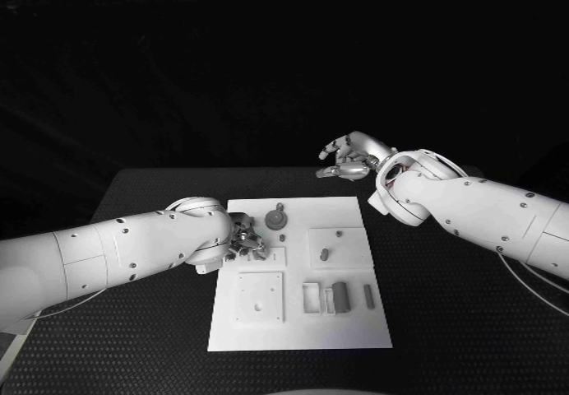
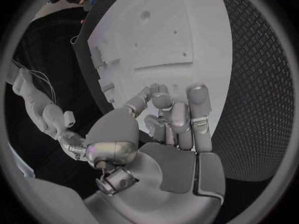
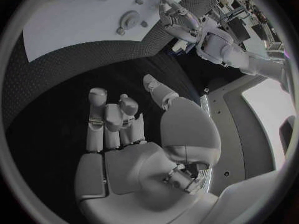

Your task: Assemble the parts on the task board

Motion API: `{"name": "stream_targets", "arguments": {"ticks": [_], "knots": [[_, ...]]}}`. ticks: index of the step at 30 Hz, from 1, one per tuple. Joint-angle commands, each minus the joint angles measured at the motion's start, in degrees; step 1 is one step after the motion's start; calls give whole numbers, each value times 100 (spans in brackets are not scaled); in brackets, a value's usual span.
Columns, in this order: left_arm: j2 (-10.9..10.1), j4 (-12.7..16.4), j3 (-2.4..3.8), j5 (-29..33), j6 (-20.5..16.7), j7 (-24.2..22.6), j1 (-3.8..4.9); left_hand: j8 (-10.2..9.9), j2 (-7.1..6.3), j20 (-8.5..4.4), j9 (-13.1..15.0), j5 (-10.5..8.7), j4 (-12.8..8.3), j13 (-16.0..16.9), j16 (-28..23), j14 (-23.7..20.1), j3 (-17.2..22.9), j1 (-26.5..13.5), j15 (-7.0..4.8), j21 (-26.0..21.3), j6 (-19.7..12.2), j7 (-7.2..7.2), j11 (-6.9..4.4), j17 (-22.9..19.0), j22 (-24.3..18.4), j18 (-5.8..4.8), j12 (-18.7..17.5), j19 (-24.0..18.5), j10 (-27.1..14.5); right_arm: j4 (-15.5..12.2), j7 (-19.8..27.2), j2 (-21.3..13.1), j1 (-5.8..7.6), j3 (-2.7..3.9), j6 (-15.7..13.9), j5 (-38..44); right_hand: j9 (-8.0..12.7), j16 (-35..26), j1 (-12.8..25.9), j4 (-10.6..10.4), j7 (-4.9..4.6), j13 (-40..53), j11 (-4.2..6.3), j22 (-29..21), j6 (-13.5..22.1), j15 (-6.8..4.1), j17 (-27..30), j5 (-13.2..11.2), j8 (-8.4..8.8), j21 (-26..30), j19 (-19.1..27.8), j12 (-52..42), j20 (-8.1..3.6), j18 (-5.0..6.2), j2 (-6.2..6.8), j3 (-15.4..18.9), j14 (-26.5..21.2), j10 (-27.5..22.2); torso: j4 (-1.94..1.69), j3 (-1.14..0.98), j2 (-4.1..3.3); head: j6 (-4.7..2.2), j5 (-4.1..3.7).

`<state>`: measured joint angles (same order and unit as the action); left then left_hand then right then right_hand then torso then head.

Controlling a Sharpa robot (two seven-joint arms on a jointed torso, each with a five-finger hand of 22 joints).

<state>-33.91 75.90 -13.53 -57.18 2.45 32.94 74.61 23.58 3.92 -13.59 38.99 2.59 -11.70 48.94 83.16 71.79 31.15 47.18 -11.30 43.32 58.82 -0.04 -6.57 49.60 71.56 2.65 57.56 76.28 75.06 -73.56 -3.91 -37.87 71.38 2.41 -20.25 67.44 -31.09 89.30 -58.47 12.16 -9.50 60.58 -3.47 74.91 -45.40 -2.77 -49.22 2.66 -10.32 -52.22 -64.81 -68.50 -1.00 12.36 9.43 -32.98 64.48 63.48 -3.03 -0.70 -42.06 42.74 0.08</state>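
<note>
Head view gives me the white task board (image 1: 297,329) lying mid-desk (image 1: 154,189), with grey parts on it: a round knobbed piece (image 1: 275,219) near its far edge and upright blocks (image 1: 340,296) toward its near right. My left robot hand (image 1: 246,241) sits at the board's left edge, fingers curled down over it, and I cannot tell whether it grips anything. My right robot hand (image 1: 348,158) hovers beyond the far right corner, fingers apart, holding nothing; I read no lettering anywhere.
</note>
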Motion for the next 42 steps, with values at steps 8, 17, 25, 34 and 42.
{"name": "stream_targets", "arguments": {"ticks": [8,17,25,34,42], "knots": [[13,5,-7,-8,98,-17,-18,868,-164,23,362,16,175,-2,45,-93,-45,-228,-120,-40,501,-45,-15,-26,8,94,-43,36,45,1,21,-1,0,4,69,3,-1,-30,9,14,-52,-8,0,80,4,6,8,17,-20,24,5,-4,-25,264,-65,27,-48,-22,-1,-1,-3,7,-6],[23,1,-7,-7,91,-34,-18,857,-307,19,364,16,258,2,57,-91,-79,-341,-126,-51,514,-51,-20,-48,14,101,-52,45,57,9,24,7,0,3,71,3,0,-30,10,16,-53,-10,-1,80,5,6,8,17,-20,25,6,-4,-24,264,-66,30,-50,-24,-7,-1,1,18,-9],[23,-4,-7,-2,78,-49,-19,851,-414,16,367,16,316,6,68,-85,-109,-424,-133,-57,528,-57,-27,-65,19,106,-57,58,70,12,25,8,-1,3,72,3,0,-30,11,17,-53,-11,-1,81,7,7,9,17,-20,26,8,-4,-23,264,-68,34,-51,-25,-2,-1,1,20,-9],[22,-8,-7,-1,-22,-82,-19,834,-470,11,380,17,145,23,89,-100,-560,-706,-141,-77,525,-64,-34,-95,44,117,-72,38,68,17,24,10,-1,3,76,3,0,-30,12,18,-54,-13,-2,81,8,7,9,17,-20,27,9,-5,-22,264,-69,36,-52,-26,-4,0,0,19,-14],[-2,0,-5,51,-155,-93,-27,819,-539,-4,389,18,20,35,109,-116,-837,-877,-155,-104,528,-78,-48,-111,52,138,-84,27,68,27,27,16,-2,3,85,3,1,-30,12,19,-54,-14,-2,81,9,8,9,17,-20,28,9,-5,-21,264,-70,39,-53,-27,-2,2,2,12,-19]]}}
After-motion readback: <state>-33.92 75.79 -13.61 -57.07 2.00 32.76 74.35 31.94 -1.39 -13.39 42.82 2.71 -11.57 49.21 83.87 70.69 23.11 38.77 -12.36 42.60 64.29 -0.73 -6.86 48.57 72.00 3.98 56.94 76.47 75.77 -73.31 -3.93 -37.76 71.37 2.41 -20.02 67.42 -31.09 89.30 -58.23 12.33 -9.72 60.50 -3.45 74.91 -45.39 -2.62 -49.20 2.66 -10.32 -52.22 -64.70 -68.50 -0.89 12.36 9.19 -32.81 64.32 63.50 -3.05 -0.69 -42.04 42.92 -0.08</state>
